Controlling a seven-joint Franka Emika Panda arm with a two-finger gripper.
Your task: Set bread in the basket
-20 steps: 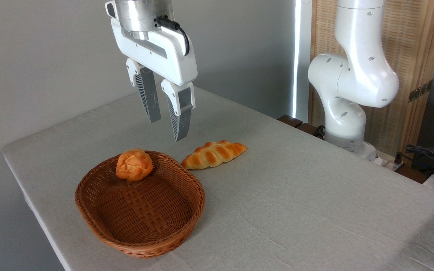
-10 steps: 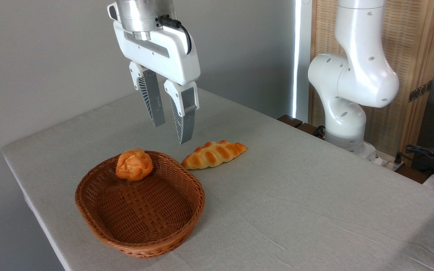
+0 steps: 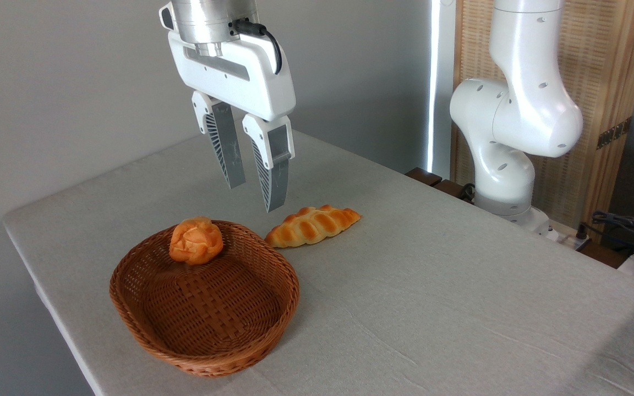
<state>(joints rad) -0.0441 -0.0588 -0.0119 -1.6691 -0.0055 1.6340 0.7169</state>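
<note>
- Grey wall behind, wooden slatted screen [image 3: 597,110] at right, daylight strip between them.
- Tabletop [image 3: 432,286] under a pale grey cloth, running from back corner to front right; mostly bare.
- White arm [image 3: 515,110] mounted at the far right edge, reaching out of frame overhead and coming down over the back left part of the tabletop.
- Basket [image 3: 146,324] near the front left edge, oval, reddish-brown wicker, shallow.
- Claw [image 3: 253,195] hanging in the air above and behind the basket's far right rim, pointing down, fingers fully open, gripping nothing, touching nothing.
- Loaf [image 3: 312,225], long and braided, lying on the cloth just beside the basket's far right rim, outside it, roughly below the claw tips.
- Bread [image 3: 196,240], small round bun, sitting inside the basket at the far end, up against the rim and resting high on the sloped wall rather than flat on the bottom.
- Judged from this: task looks essentially done, with the bread in the basket and the claw let go and clear.
- Left, at most: pulling the arm away; bun perched near the rim could be a slight worry, though it appears settled.
</note>
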